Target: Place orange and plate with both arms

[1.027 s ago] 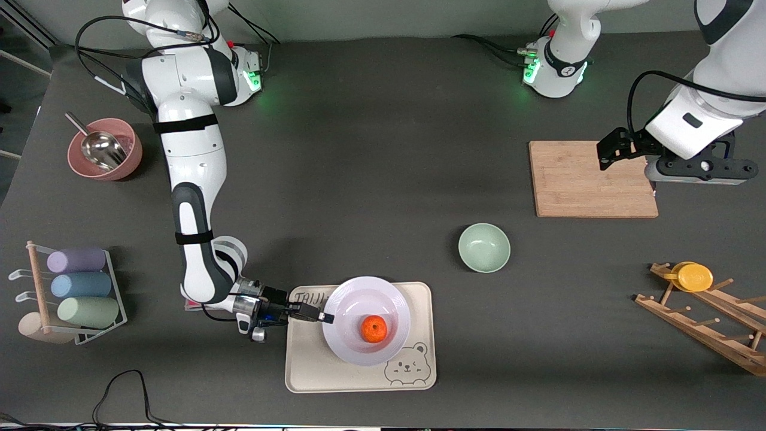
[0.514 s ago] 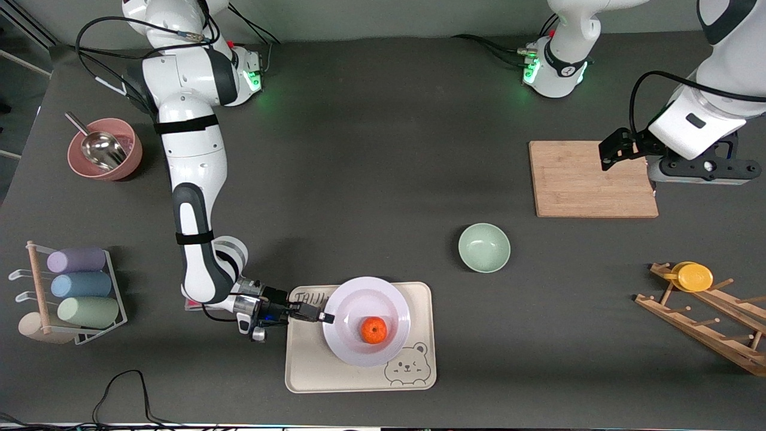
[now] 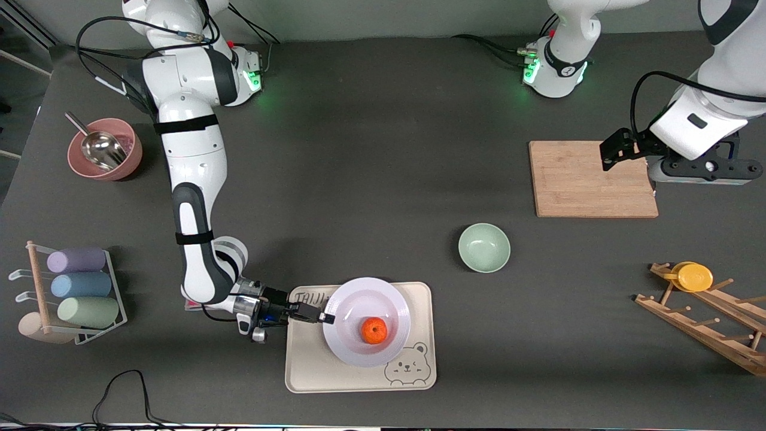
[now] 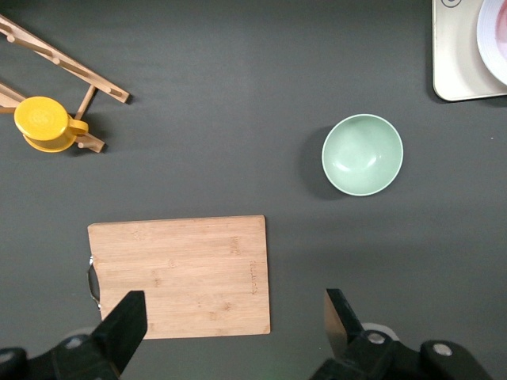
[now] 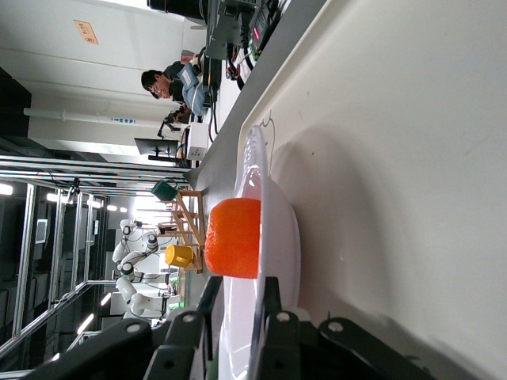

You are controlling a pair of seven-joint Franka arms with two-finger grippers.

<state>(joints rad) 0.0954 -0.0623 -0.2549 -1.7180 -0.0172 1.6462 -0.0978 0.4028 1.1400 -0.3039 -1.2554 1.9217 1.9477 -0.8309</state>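
Front view, entry: the right gripper (image 3: 326, 315) had its two fingers opening around the rim of the plate (image 3: 366, 321) at the edge toward the right arm's end of the table; the right wrist view confirmed it, one finger (image 5: 208, 313) over the rim and one under. The plate rested on the cream bear-printed tray (image 3: 360, 337) near the worktop's front edge, with the orange (image 3: 374, 330) in its shallow centre, touching nothing else. Change over the last second: the plate had slipped very slightly toward the front edge along with the gripper, and the orange had kept its place in the plate. Judgement: plate and fruit looked set down on the tray, so release and withdrawal of the right arm appeared to be the remaining step. The left gripper (image 3: 622, 149) hung wide open and empty over the corner of the wooden cutting board (image 3: 592, 179) toward the left arm's end; it had crept slightly toward that end of the worktop and looked to be waiting. Also present: mint-green bowl (image 3: 484, 247) between tray and board; wooden rack (image 3: 706, 323) with a yellow cup (image 3: 693, 276).
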